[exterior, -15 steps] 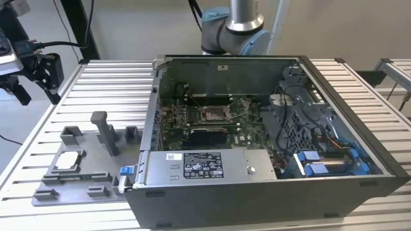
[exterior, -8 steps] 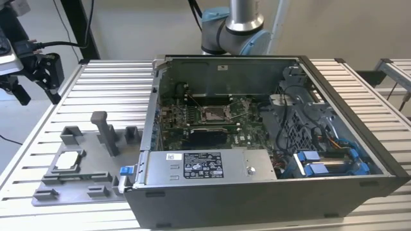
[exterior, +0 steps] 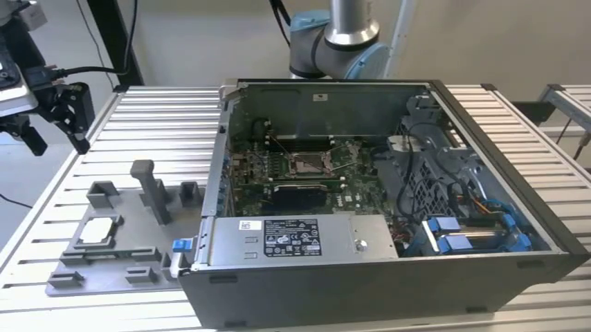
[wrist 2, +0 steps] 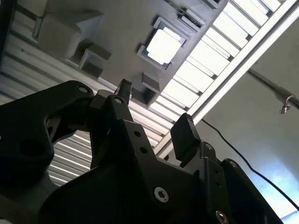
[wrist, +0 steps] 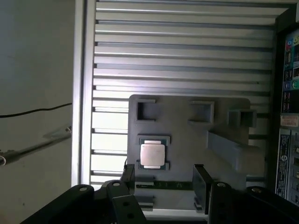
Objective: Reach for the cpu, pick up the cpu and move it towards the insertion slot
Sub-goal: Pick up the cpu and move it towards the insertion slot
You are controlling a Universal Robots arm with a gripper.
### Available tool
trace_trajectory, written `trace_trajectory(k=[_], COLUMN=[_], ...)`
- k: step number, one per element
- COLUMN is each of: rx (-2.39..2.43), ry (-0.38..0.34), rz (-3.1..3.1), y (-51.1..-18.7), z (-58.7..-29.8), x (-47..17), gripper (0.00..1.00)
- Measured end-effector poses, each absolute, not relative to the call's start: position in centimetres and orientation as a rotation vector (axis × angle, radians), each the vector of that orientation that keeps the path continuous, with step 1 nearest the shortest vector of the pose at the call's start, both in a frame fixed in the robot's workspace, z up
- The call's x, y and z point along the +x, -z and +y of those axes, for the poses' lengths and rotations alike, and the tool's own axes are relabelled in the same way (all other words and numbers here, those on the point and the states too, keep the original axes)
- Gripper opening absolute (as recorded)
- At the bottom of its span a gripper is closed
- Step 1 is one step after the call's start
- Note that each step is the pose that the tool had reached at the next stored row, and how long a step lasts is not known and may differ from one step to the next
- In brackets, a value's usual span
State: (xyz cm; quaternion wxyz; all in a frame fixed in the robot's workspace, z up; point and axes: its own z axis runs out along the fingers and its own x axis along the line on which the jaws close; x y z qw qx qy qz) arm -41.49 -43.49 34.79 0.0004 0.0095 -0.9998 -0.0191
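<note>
**Slatted table**, one. It carried everything else, and its bare ribs showed around the load.

**Computer case**, one, filling the centre and right of the exterior view. It lay on its side with the panel off, so the green board faced upward, evidently to allow access from above.

**Robot arm**, one, with its base behind the case at the top centre of the exterior view.

**Grey holder plate**, one, at the exterior view's lower left, just beside the case. One tall post stood on it among low blocks. It appeared to serve as a fixed pickup station.

**Gripper**, one, at the exterior view's upper left, well apart from the case. In both wrist views its two fingers stood spread and empty, a gap judged wider than the chip. It looked down on the holder plate without touching it, which suggested the reach was under way.

**Socket**, one, on the board inside the case. It had a silver frame and a dark centre.

**Chip**, one. It lay flat and pale face up in a square recess of the holder plate, probably so that its position stayed known. It had not yet been picked up.
</note>
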Motion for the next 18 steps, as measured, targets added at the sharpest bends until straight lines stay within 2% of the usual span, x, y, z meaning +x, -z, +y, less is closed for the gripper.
trace_trajectory(k=[18], rx=[0.03], ry=[0.057], rz=[-3.14], y=[-31.5], z=[-43.5], x=[-41.5], gripper=[1.0])
